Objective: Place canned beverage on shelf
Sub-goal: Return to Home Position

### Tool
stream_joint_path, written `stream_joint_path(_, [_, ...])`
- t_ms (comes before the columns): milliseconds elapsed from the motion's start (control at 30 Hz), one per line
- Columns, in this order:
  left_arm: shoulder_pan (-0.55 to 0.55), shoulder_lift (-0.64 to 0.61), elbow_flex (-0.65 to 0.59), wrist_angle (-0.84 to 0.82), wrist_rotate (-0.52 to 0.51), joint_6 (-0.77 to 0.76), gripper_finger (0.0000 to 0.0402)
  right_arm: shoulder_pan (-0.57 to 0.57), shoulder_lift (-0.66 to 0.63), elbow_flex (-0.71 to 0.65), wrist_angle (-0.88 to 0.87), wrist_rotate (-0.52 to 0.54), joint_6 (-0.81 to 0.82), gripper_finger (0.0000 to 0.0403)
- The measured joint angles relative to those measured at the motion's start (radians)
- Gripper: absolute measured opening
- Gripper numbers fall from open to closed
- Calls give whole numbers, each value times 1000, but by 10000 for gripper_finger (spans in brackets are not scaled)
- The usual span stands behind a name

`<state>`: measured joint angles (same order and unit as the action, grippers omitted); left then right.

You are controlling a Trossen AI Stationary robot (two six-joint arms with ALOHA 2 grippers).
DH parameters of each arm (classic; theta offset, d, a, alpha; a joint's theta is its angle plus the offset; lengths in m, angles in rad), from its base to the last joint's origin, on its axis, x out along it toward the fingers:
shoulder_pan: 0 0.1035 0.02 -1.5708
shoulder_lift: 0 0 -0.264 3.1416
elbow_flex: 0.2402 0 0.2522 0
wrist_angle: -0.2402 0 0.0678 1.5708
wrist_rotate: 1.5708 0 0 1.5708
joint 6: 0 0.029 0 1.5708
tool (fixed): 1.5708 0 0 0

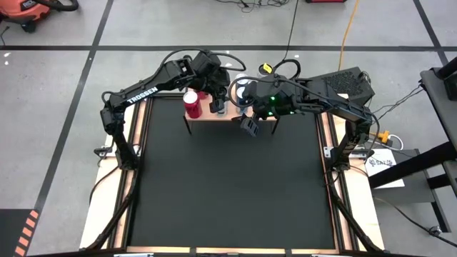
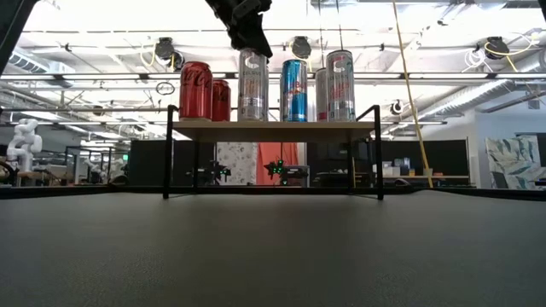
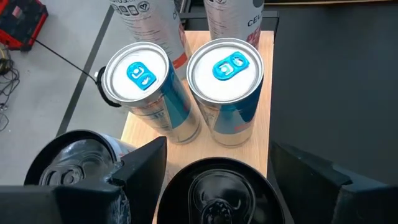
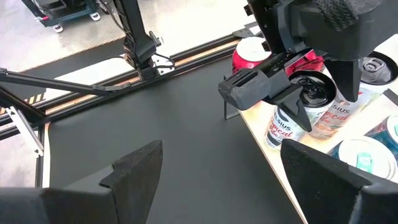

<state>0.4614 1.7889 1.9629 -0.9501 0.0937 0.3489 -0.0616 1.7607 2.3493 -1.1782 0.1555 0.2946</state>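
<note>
The shelf (image 2: 273, 130), wood-topped on thin black legs, stands at the far middle of the black mat (image 1: 228, 185). Several cans stand on their bases on it: two red ones (image 2: 195, 89) at its left end, then silver and blue ones (image 2: 294, 89). My left gripper (image 1: 216, 100) reaches down over the shelf and is shut on a black-topped silver can (image 3: 217, 193); the right wrist view shows that gripper (image 4: 314, 93) around the can (image 4: 308, 118). My right gripper (image 1: 250, 128) hangs open above the mat just in front of the shelf, with nothing between its fingers (image 4: 134, 165). My left gripper pinches the silver can's upper wall, just under its rim (image 3: 171, 186), between its two fingers, one on each side. The fingers (image 4: 292, 106) slant down from above and from the far left. The can stands upright with its base on the shelf top (image 2: 253, 118).
Two blue-tabbed cans (image 3: 227, 68) stand close beyond the held can, and another black-topped one (image 3: 68, 168) right beside it. The mat in front of the shelf is bare black. Wooden strips (image 1: 127, 185) edge the mat. Cables and a yellow cord (image 1: 350, 28) lie on the floor behind.
</note>
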Motion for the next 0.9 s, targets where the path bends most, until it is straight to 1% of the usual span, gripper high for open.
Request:
stream_joint_path(167, [0, 0, 0, 6, 13, 0, 279, 0, 0, 0, 0, 0, 0, 308])
stream_joint_path(367, [0, 0, 0, 57, 30, 1, 279, 0, 0, 0, 0, 0, 0, 308])
stream_joint_path(700, [-6, -18, 0, 81, 30, -1, 279, 0, 0, 0, 0, 0, 0, 308])
stream_joint_path(900, [-32, -80, 0, 64, -42, -1, 279, 0, 0, 0, 0, 0, 0, 308])
